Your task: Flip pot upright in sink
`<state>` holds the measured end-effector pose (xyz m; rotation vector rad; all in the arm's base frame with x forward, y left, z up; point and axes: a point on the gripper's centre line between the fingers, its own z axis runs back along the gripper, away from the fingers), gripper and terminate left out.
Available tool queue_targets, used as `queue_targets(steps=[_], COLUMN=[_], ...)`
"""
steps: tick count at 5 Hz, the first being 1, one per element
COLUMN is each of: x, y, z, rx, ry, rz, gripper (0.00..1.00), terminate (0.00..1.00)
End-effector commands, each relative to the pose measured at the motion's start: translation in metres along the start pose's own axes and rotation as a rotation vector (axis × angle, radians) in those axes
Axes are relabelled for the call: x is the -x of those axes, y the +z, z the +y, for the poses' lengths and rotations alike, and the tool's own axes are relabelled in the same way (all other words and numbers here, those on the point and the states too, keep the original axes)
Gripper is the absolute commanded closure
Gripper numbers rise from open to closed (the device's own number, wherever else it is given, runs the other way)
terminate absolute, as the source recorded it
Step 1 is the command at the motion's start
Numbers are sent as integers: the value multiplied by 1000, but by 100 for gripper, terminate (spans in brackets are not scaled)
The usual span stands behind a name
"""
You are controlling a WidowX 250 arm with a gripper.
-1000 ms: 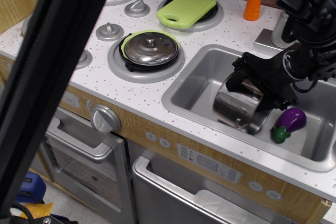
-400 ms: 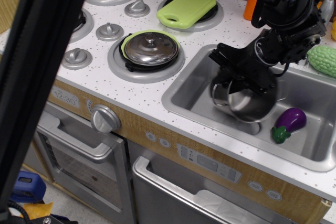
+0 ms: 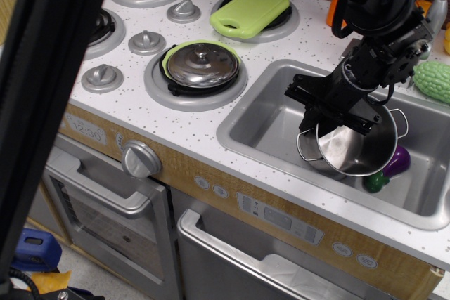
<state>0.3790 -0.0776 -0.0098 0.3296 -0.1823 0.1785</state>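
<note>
The small shiny steel pot (image 3: 358,147) is held over the middle of the grey sink (image 3: 264,121), tilted with its open mouth facing up and toward the camera. Its wire loop handles show at its left and right sides. My black gripper (image 3: 336,112) comes down from the upper right and is shut on the pot's upper left rim. The pot appears slightly lifted off the basin floor; contact with the floor cannot be told.
A purple toy eggplant (image 3: 391,166) lies in the sink right behind the pot. A domed steel lid (image 3: 202,65) sits on the front burner. A green cutting board (image 3: 249,12), an orange item (image 3: 335,10) and a green bumpy vegetable (image 3: 434,81) lie on the countertop.
The pot has turned from lying mouth-down on its side to mouth-up, and moved right toward the eggplant. My gripper kept hold of it and rotated with it.
</note>
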Motion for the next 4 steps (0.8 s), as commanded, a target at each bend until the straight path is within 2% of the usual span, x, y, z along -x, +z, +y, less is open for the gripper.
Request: queue_targets(steps=[1,2,3,4], x=[-15,-13,-8,-9], y=[38,40,40,34], z=[4,9,9,10], rx=[81,198,164,103], ry=[29,85,118,84], rz=[63,209,180,128], gripper=[100,100,0,0], terminate=[0,0,0,100])
